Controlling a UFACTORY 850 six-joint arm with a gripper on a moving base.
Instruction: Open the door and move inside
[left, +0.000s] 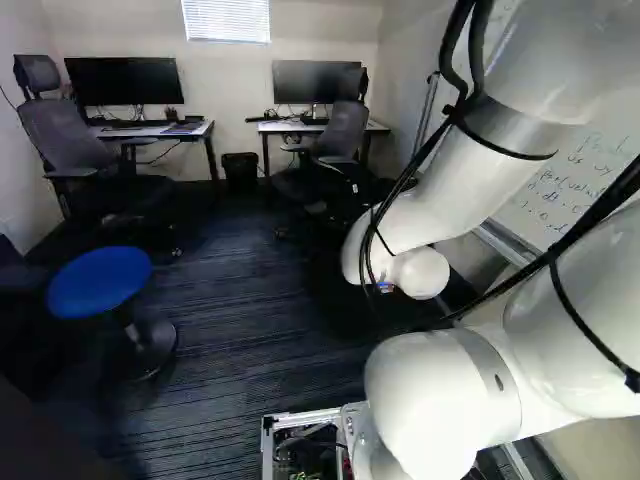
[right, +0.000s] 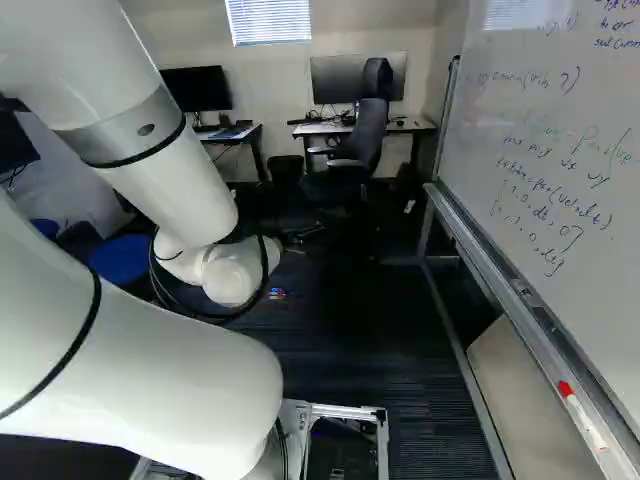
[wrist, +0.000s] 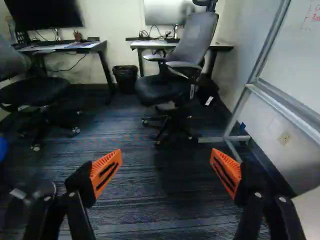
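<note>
Zero things are held: the tool (wrist: 165, 167) stands wide. No door shows, so I cannot place it. With an office chair (right: 371, 130) at 12 o'clock and a whiteboard (right: 540, 150) at 2, the base (right: 383, 440) seems inside already; opening likely done, little left.

Door hard to make out (perhaps hidden); the room's floor (wrist: 155, 200), dark and finely striped, lies ahead.

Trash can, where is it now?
The trash can stands by the back wall, between the two desks, left of the middle in the left base view.
</note>
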